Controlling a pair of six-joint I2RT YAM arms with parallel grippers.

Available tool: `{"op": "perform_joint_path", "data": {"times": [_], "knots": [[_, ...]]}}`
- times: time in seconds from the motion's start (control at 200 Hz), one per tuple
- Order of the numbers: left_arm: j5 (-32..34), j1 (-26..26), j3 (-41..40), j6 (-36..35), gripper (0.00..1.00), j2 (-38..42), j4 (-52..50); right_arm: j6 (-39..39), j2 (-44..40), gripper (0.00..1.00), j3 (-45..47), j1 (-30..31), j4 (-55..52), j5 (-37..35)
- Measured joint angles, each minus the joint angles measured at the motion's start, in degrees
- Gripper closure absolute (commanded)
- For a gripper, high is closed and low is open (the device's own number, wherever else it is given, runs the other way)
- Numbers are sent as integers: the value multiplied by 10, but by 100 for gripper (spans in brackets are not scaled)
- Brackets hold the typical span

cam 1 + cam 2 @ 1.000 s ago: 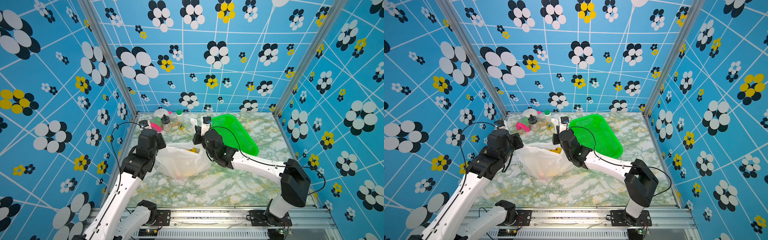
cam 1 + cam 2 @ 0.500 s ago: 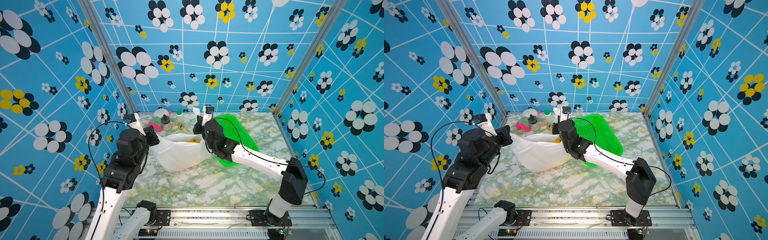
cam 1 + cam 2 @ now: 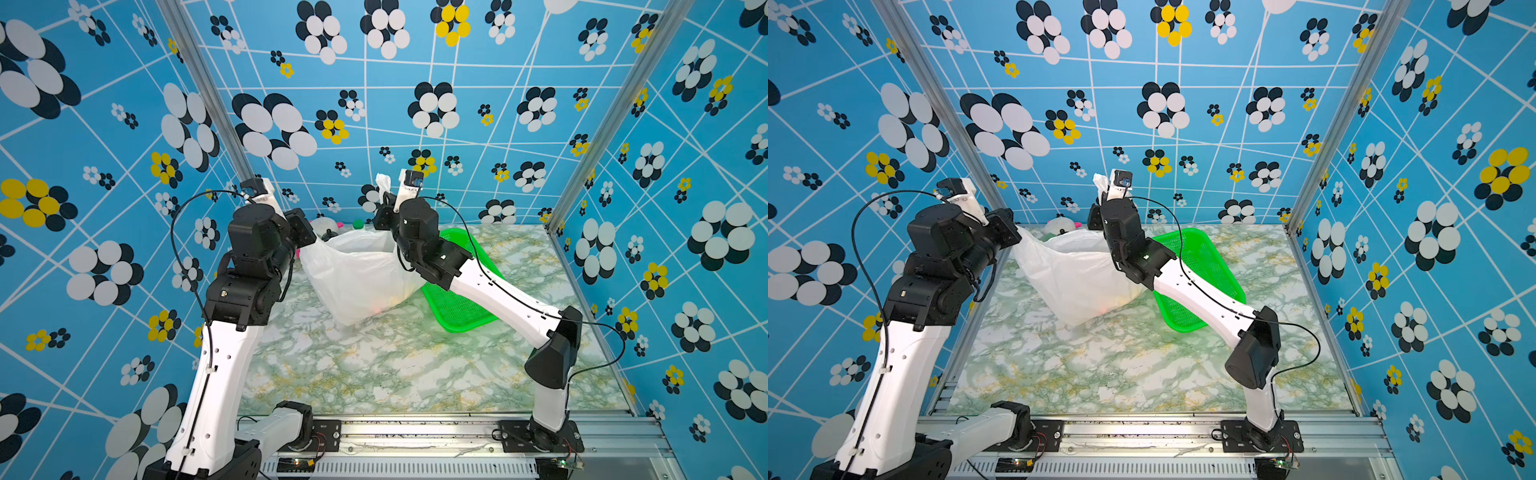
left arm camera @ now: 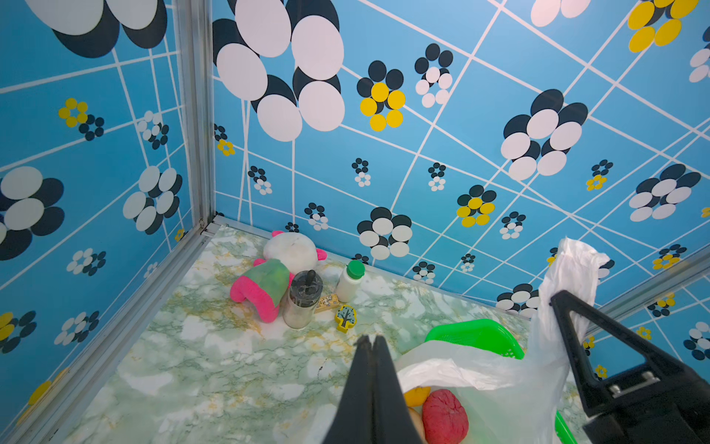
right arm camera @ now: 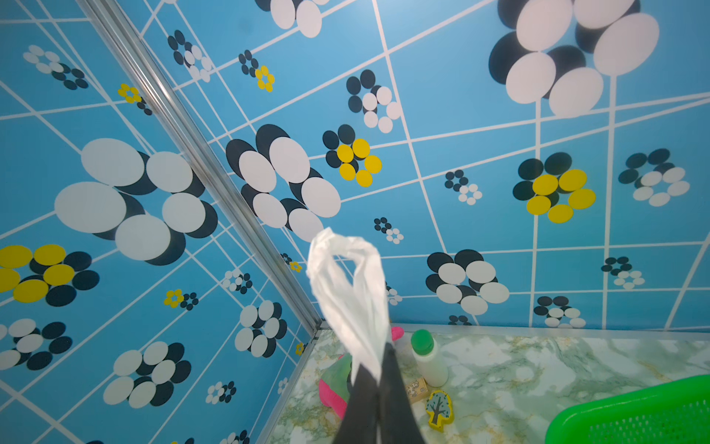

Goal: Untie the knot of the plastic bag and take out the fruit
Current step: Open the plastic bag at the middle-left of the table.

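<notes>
Marble-look tabletop [image 3: 374, 374] up front has no fruit on it, so nothing's been taken out yet as far as I can see. Just beside the green basket [image 3: 461, 309], the plastic bag [image 3: 357, 274] is held up between both arms with its mouth pulled wide open, so I'd call the knot done. Left gripper [image 4: 370, 342] is pressed together on the bag's rim, right gripper [image 5: 384, 357] is pinching a handle loop [image 5: 345, 269]. Fruit [image 4: 443, 415] sits inside the bag, a red lumpy one and a yellow one showing. Beyond the bag there's a plush toy [image 4: 269, 284] by the wall. What's left is fishing the fruit out
</notes>
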State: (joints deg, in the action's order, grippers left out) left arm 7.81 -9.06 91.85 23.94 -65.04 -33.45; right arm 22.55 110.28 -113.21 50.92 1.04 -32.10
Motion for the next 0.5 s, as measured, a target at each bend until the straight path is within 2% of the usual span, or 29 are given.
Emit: {"op": "perform_joint_path", "data": {"times": [0.225, 0.315, 0.435, 0.5], "knots": [[-39, 42, -16, 3, 100, -10, 1, 65, -10, 100, 164, 0, 9, -8], [-76, 44, -46, 10, 100, -1, 16, 75, -10, 100, 206, 0, -5, -10], [-116, 16, -141, 22, 100, 49, 33, 84, -30, 85, 243, 0, -19, -23], [-123, -11, -202, 26, 100, 89, 32, 89, -61, 73, 279, 0, -19, -26]]}}
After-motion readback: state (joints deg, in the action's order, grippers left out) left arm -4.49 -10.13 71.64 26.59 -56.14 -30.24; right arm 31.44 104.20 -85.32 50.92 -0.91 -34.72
